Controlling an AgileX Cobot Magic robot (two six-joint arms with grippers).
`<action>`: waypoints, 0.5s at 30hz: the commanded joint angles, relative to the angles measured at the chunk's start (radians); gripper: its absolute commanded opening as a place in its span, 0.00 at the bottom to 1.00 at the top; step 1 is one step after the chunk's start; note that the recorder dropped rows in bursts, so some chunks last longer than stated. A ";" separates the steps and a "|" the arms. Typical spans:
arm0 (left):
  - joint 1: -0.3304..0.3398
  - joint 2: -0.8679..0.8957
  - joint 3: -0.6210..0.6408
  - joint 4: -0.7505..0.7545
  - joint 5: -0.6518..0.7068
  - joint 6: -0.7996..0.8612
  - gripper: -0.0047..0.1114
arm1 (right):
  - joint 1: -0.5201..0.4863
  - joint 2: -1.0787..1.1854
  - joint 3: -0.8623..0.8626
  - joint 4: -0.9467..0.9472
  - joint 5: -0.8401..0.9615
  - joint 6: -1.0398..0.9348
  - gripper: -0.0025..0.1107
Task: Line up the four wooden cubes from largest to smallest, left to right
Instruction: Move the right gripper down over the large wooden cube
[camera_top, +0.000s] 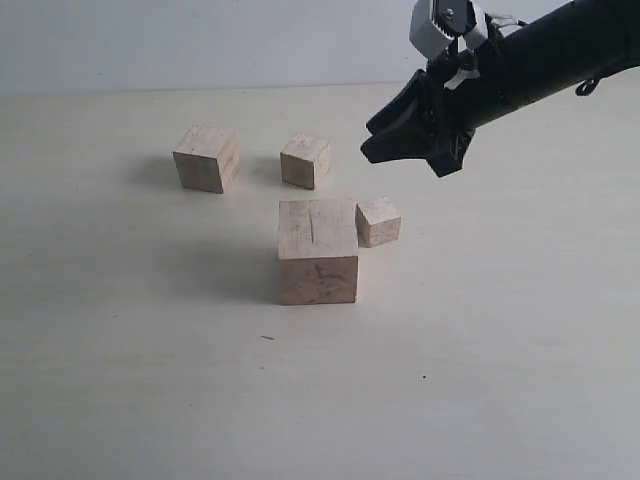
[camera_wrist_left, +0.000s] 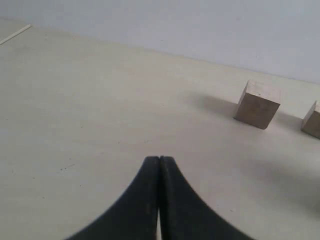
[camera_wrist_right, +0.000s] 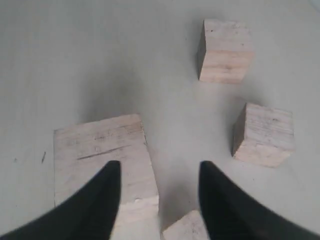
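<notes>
Four pale wooden cubes lie on the table. The largest cube (camera_top: 318, 250) (camera_wrist_right: 100, 155), with a dark crack on top, sits in the middle. The smallest cube (camera_top: 378, 221) (camera_wrist_right: 184, 230) touches its right side. Behind them stand the second-largest cube (camera_top: 206, 157) (camera_wrist_left: 257, 105) (camera_wrist_right: 225, 50) and, to its right, a mid-sized cube (camera_top: 305, 160) (camera_wrist_left: 312, 120) (camera_wrist_right: 263, 134). My right gripper (camera_top: 372, 140) (camera_wrist_right: 160, 170) hovers open and empty above and behind the smallest cube. My left gripper (camera_wrist_left: 159, 159) is shut and empty over bare table, out of the exterior view.
The pale tabletop (camera_top: 150, 380) runs back to a light wall (camera_top: 200, 40). The black right arm (camera_top: 540, 60) comes in from the upper right.
</notes>
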 joint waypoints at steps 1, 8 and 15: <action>-0.005 -0.006 0.000 -0.003 -0.009 -0.002 0.04 | 0.008 0.000 -0.005 0.034 0.026 -0.014 0.72; -0.005 -0.006 0.000 -0.003 -0.009 -0.002 0.04 | 0.105 0.008 -0.005 0.041 -0.004 -0.014 0.83; -0.005 -0.006 0.000 -0.003 -0.009 -0.002 0.04 | 0.161 0.057 -0.005 -0.063 -0.072 -0.009 0.83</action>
